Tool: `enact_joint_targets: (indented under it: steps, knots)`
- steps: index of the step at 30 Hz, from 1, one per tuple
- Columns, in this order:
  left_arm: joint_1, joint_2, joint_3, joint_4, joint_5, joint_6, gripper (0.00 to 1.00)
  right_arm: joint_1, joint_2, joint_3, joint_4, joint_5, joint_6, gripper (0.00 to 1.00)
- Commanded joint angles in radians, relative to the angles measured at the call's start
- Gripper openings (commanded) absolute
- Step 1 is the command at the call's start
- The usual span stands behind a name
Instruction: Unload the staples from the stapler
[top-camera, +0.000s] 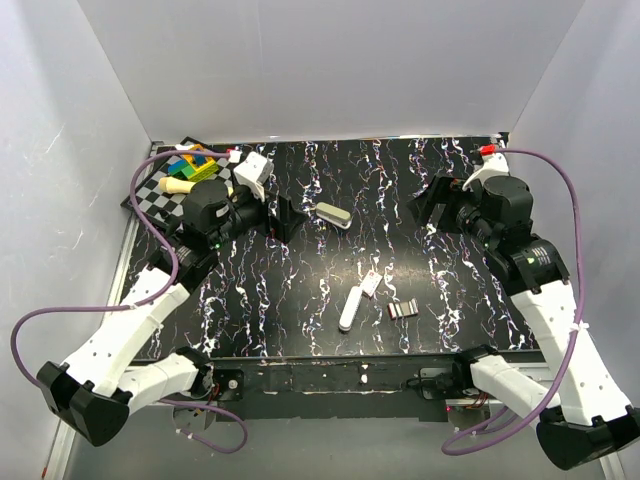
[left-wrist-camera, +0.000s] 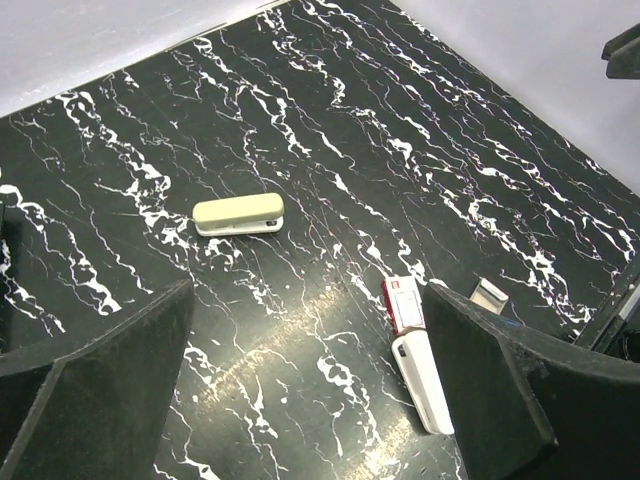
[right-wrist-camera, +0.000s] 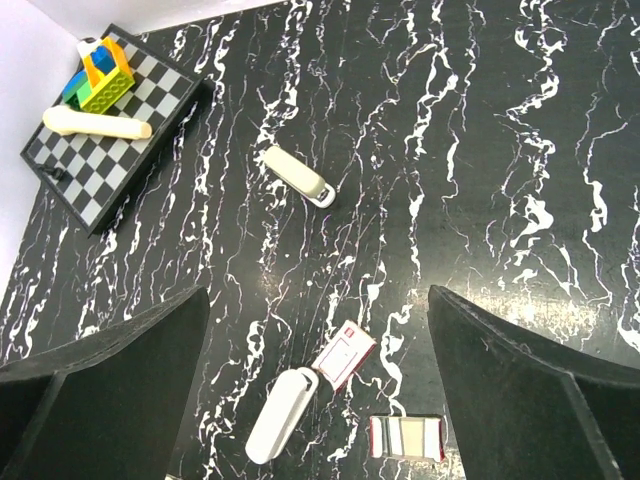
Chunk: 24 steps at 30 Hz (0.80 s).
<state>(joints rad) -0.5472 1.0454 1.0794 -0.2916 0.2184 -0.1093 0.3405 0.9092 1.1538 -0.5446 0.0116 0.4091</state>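
**White stapler flat on the counter, both arms poised over it**

The black-and-white checkered board (right-wrist-camera: 165, 95) in the far left corner of the black, white-veined marble-look counter (top-camera: 300, 290) is the only carrier here. On it sit a stack of bright plastic building blocks (right-wrist-camera: 95, 72) in blue, orange, yellow and green. Just beside them 1 smooth cream cylinder (right-wrist-camera: 100, 123) lies on its side.

The slim white plastic stapler (right-wrist-camera: 283, 413) lies flat near the front middle of the counter. A small red-and-white box sits at its far tip. Whether staples sit inside the stapler I cannot tell. Near it on the right, apart from it, lies a short grey block of staple strips (right-wrist-camera: 407, 438). A 2nd one, the rounded beige stapler (right-wrist-camera: 297, 176), rests farther back, well apart from the white one.

The left arm (top-camera: 120, 340), white shells on black joints, rises from the near left corner and bends its wrist toward the middle. The left jaws stand wide apart with nothing between them, above the counter near the beige stapler. The right arm (top-camera: 560, 320) mirrors it from the near right corner, its wrist at the far right and turned inward. The right jaws are likewise spread wide and hold nothing. The fingers (left-wrist-camera: 90, 380) are matte black and wedge-shaped.
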Motion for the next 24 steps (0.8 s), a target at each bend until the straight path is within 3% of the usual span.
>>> enact_joint_targets:
  steps: [1,7,16,24]
  knots:
    - [0.0,-0.056,-0.025,0.026,-0.017,-0.015,0.98,-0.003,-0.013,0.009,0.038,0.063,0.016,0.98]
    - [0.0,-0.074,-0.038,0.031,-0.066,-0.015,0.98,-0.003,-0.076,-0.026,0.029,0.171,-0.035,0.98]
    - [-0.002,-0.062,-0.039,0.025,-0.091,0.003,0.98,-0.001,0.026,0.132,-0.164,0.01,-0.092,0.88]
    - [-0.007,0.001,-0.012,-0.024,-0.045,0.022,0.98,0.075,0.086,0.158,-0.248,0.06,-0.124,0.87]
